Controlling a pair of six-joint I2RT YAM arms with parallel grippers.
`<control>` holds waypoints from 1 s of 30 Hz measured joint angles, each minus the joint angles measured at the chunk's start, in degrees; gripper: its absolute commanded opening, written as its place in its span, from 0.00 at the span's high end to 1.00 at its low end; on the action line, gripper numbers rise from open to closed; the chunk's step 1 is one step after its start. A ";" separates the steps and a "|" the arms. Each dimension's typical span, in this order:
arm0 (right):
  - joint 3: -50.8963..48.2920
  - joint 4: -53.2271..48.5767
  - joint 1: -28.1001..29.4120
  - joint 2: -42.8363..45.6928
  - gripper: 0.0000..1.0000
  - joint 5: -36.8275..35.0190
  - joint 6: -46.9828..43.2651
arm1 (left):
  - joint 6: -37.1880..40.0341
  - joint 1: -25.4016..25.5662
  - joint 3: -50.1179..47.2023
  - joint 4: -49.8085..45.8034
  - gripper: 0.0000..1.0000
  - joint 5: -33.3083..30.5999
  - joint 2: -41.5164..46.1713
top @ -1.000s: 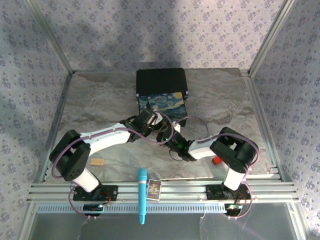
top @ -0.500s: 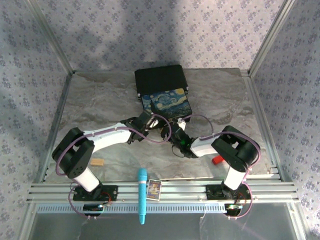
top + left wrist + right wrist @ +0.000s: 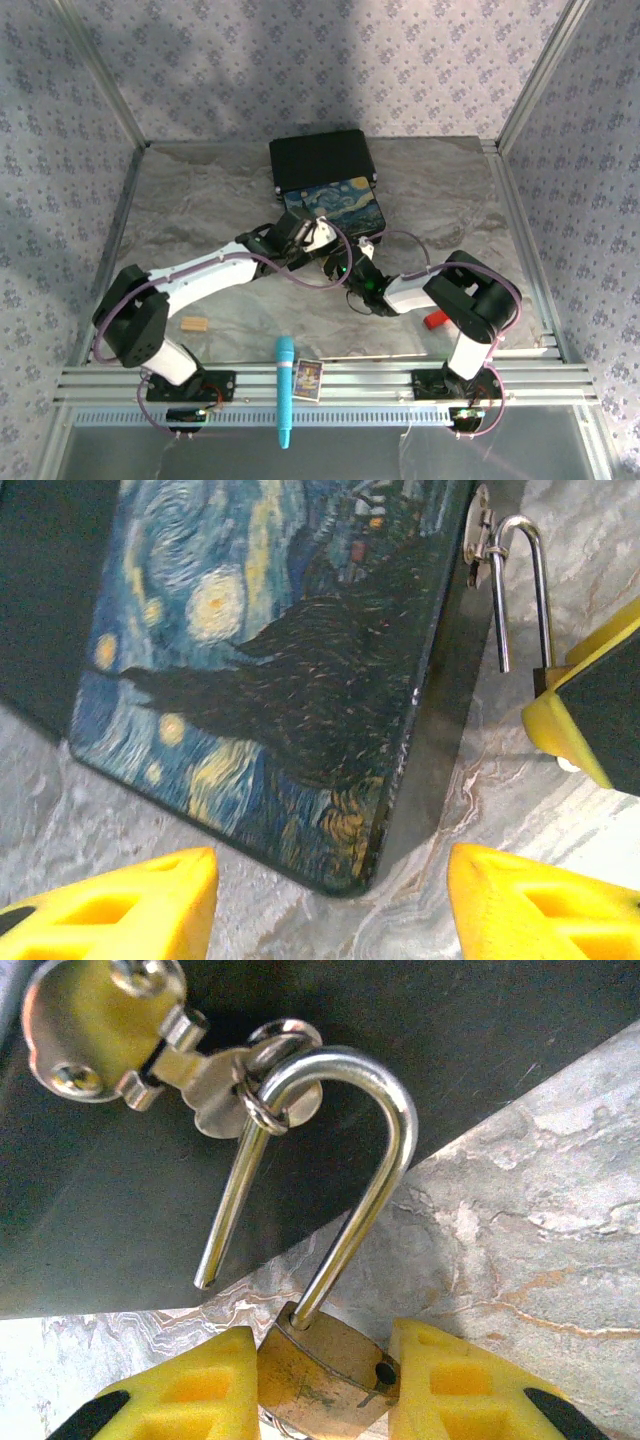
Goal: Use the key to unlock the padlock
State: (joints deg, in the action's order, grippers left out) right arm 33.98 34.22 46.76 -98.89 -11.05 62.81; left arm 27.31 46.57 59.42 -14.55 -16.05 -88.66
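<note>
The brass padlock (image 3: pixel 320 1380) sits between the yellow fingers of my right gripper (image 3: pixel 322 1388), which is shut on its body. Its silver shackle (image 3: pixel 390 1130) stands open: one leg is out of the body and threaded through the ring of the hasp (image 3: pixel 100 1020) on the painted box (image 3: pixel 270 660). The shackle (image 3: pixel 540 590) hangs beside the box's edge in the left wrist view, next to a right finger (image 3: pixel 590 710). My left gripper (image 3: pixel 330 890) is open and holds nothing, hovering over the box's near corner. The key is hidden. From above, both grippers (image 3: pixel 305 235) (image 3: pixel 345 265) meet at the box's front.
The box's black lid (image 3: pixel 320 160) lies open behind it. A tan wooden block (image 3: pixel 193 324) lies at the near left and a red block (image 3: pixel 433 320) at the near right. A teal marker (image 3: pixel 284 390) and a small card (image 3: pixel 308 380) rest on the front rail.
My left gripper has opened wider and shifted right, close to the box front. The box turned slightly a second ago. The right gripper keeps its hold on the padlock.
</note>
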 measured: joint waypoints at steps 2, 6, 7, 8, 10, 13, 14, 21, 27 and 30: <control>-0.02 -0.09 0.02 0.07 0.78 0.00 -0.02 | 1.55 -0.83 -0.22 1.55 0.40 2.05 -1.44; -0.07 -0.17 0.02 0.15 0.78 -0.04 -0.02 | 3.80 -1.40 -0.26 3.26 0.39 5.51 -3.15; -0.09 -0.15 0.02 0.15 0.78 -0.04 0.00 | 4.31 -1.20 -0.26 3.76 0.39 6.03 -3.54; -0.09 -0.15 0.02 0.15 0.78 -0.02 0.00 | 4.76 -1.14 -0.24 4.15 0.39 6.43 -4.07; -0.09 -0.13 0.02 0.15 0.78 -0.02 0.00 | 5.90 -1.03 -0.17 4.57 0.40 6.67 -5.38; -0.11 -0.09 0.02 0.15 0.78 -0.02 0.00 | 7.50 -1.11 0.66 5.16 0.47 6.19 -6.88; -0.20 0.02 0.02 0.15 0.78 -0.04 0.00 | 7.82 -1.20 1.03 5.31 0.49 6.21 -7.17; -1.55 2.38 -0.04 0.15 0.79 -0.07 0.02 | 10.84 -1.14 3.13 4.92 0.56 3.63 -9.29; -3.45 5.01 -0.96 0.22 0.80 -0.07 0.83 | 11.56 -0.31 3.10 4.72 0.57 1.40 -9.40; -3.50 5.25 -1.62 0.26 0.82 -0.09 0.81 | 11.72 -0.28 3.06 4.74 0.57 1.05 -9.40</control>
State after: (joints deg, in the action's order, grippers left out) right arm 30.48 39.46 45.15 -98.63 -11.14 63.61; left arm 39.03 46.28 62.48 -9.80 -15.00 -98.06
